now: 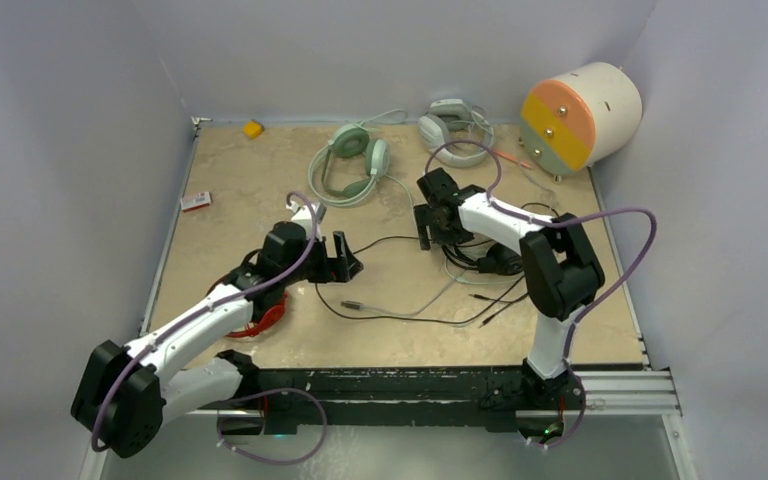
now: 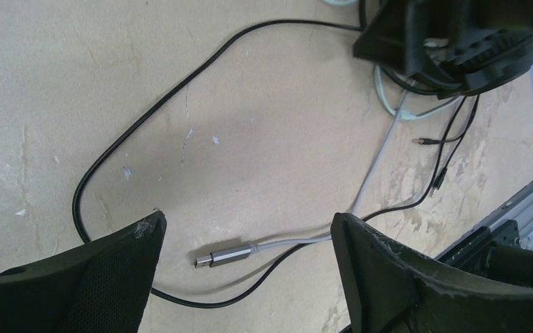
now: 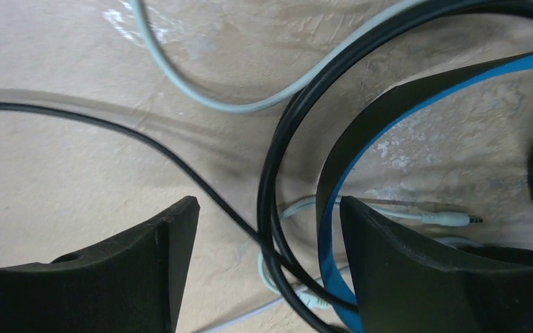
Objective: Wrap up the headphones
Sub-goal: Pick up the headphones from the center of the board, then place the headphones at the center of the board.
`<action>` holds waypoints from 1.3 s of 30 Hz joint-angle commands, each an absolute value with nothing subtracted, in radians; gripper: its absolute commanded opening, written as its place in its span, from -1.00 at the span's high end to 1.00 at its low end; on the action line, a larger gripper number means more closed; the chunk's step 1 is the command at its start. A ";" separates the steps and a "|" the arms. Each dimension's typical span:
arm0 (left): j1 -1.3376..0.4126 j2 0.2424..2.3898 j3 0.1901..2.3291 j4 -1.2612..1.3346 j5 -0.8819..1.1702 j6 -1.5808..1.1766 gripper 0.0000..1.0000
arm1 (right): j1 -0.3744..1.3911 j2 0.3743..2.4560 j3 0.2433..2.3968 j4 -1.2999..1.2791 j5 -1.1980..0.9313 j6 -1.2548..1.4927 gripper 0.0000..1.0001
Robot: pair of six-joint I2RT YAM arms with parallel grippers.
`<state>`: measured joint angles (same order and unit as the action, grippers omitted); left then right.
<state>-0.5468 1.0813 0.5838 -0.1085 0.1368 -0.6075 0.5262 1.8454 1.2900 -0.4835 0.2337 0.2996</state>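
The black headphones with the blue-lined headband [image 3: 416, 97] lie under my right arm [image 1: 500, 262]. My right gripper [image 3: 267, 208] stands open just above the table, with loops of the black cable [image 3: 272, 173] and the band's edge between its fingers, untouched. My left gripper [image 2: 248, 225] is open over the grey USB plug [image 2: 222, 255] and a black cable [image 2: 146, 118], holding nothing. The red-and-black headphones [image 1: 260, 318] lie mostly hidden under my left arm. The mint-green headphones [image 1: 350, 165] rest at the back, and their pale cable [image 3: 201, 94] runs forward.
A grey-white headset [image 1: 455, 130] sits at the back beside a white, orange and yellow drum [image 1: 580, 115]. A yellow block [image 1: 252, 128] and a small red-and-white box [image 1: 196, 201] lie near the left wall. Loose cables and jack plugs [image 1: 480, 297] trail toward the front rail [image 1: 600, 385].
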 commanded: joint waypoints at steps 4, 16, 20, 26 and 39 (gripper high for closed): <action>-0.551 0.976 0.566 -0.057 0.121 -0.609 -0.74 | 0.495 1.871 1.276 -0.506 0.297 0.394 -0.42; -0.551 0.911 0.545 -0.099 0.159 -0.646 -0.68 | 0.488 1.524 1.187 -0.505 0.327 0.364 0.89; -0.552 0.864 0.545 -0.119 0.158 -0.655 -0.67 | 0.492 1.388 1.272 -0.565 0.367 0.295 0.98; -0.552 0.827 0.574 -0.191 0.155 -0.644 -0.66 | 0.559 1.290 1.549 -0.719 0.297 0.243 1.00; -0.552 0.675 0.691 -0.399 0.043 -0.714 -0.67 | 0.967 1.541 1.902 -0.807 0.095 0.199 1.00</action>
<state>-0.5468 0.7181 0.5861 -0.2779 0.1253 -0.6598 0.9382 1.4952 1.9820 -0.7807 0.1143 0.2234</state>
